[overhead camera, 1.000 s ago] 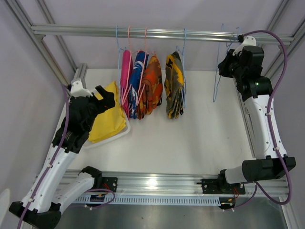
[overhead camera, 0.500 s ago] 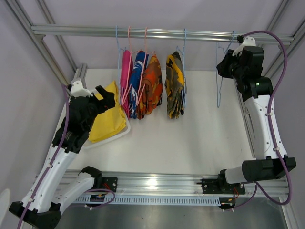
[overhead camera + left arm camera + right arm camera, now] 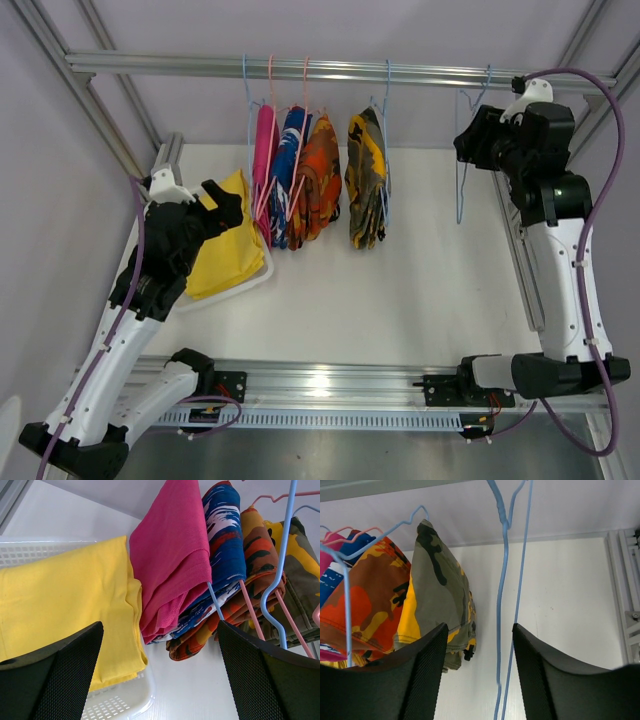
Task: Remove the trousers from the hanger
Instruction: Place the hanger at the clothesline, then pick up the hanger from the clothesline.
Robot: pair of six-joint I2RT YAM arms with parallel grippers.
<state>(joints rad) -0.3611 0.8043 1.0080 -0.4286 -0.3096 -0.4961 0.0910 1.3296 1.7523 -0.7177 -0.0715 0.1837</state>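
Several trousers hang on hangers from the top rail (image 3: 330, 70): magenta pink (image 3: 264, 150), blue-and-white (image 3: 292, 160), orange camouflage (image 3: 318, 175) and yellow-and-dark camouflage (image 3: 366, 175). A plain yellow pair (image 3: 225, 245) lies in the white basket (image 3: 262, 272). My left gripper (image 3: 225, 205) hovers open over the basket, with the yellow pair (image 3: 65, 600) and the pink pair (image 3: 170, 555) ahead of it. My right gripper (image 3: 470, 140) stands open at an empty blue hanger (image 3: 462, 150). That hanger's wires (image 3: 502, 605) run through the gap between its fingers, and the yellow-and-dark pair (image 3: 437, 590) hangs to the left.
Aluminium frame posts slant along both sides of the white table (image 3: 420, 280). A side rail (image 3: 625, 580) runs along the table's right edge. The basket's rim (image 3: 120, 700) lies just below my left fingers.
My right gripper has opened and let go of the empty blue hanger, which now hangs straight from the rail. The right arm has shifted slightly right. The left arm has not moved.
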